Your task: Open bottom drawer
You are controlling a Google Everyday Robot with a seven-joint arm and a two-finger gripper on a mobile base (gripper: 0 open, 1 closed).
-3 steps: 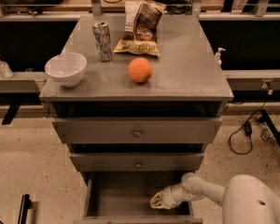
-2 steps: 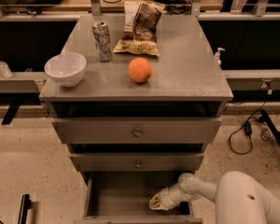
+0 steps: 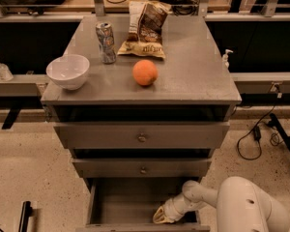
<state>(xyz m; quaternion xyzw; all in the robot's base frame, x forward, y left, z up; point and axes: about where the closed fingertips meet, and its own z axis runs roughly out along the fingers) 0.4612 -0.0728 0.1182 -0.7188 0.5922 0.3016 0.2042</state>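
Arm: the white arm (image 3: 198, 197) enters from the near right corner of the scene, its bulky rounded body low on the right. The slimmer forearm slopes down and to the left into the open drawer.
End effector: the end effector (image 3: 160, 217) sits inside the bottom drawer, low in its near right part, just behind the drawer's front panel. It points left and slightly down. It is together.
Bottom drawer: the bottom drawer (image 3: 123, 199) stands out from the grey cabinet (image 3: 203, 88) toward the near side, its bare dark floor showing. It is the lowest of three.
Other drawers: the top drawer (image 3: 101, 137) and the middle drawer (image 3: 106, 168) above it are pushed in, each with a small round knob at the centre.
Cabinet top: a white bowl (image 3: 67, 71) sits at the left. A can (image 3: 106, 42) and a chip bag (image 3: 145, 29) are at the far side, and an orange (image 3: 145, 72) lies near the middle.
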